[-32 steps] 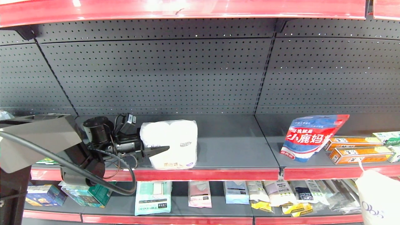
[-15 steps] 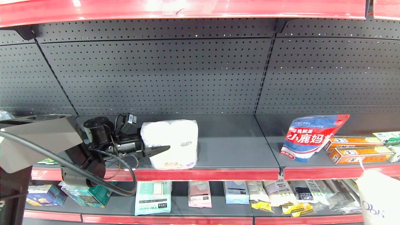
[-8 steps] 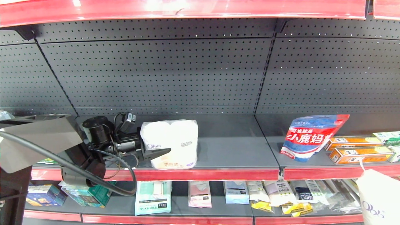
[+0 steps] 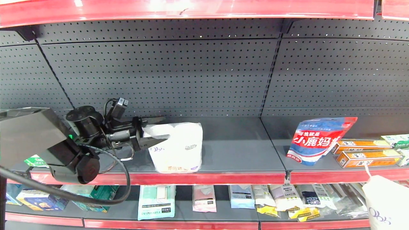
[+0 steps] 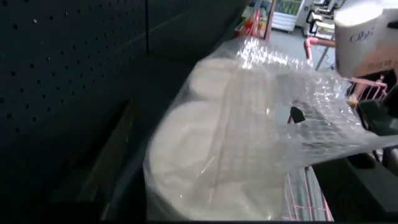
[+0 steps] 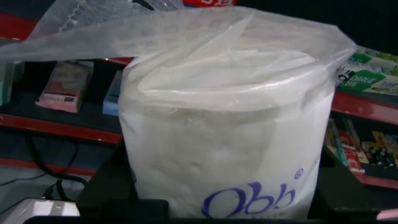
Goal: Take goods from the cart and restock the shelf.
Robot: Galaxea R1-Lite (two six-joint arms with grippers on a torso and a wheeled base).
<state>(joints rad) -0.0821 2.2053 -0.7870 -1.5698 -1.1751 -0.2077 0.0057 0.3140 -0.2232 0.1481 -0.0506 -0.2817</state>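
A shop: red-edged pegboard shelves [image 4: 236, 150] stocked with packaged goods [image 4: 319, 140].

The left gripper [image 4: 166, 128] has risen along the tissue pack [image 4: 180, 150], jaws spread.

White tissue pack [image 4: 177, 147] in clear wrap, mid-frame; second pack [image 6: 236, 155] white with blue print. Dark grey shelf [image 4: 236, 150], red edge strip [image 4: 223, 178], hole-dotted pegboard [image 4: 166, 73]. Blue-red-white pouch [image 4: 319, 140], orange boxes [image 4: 367, 158] at right.
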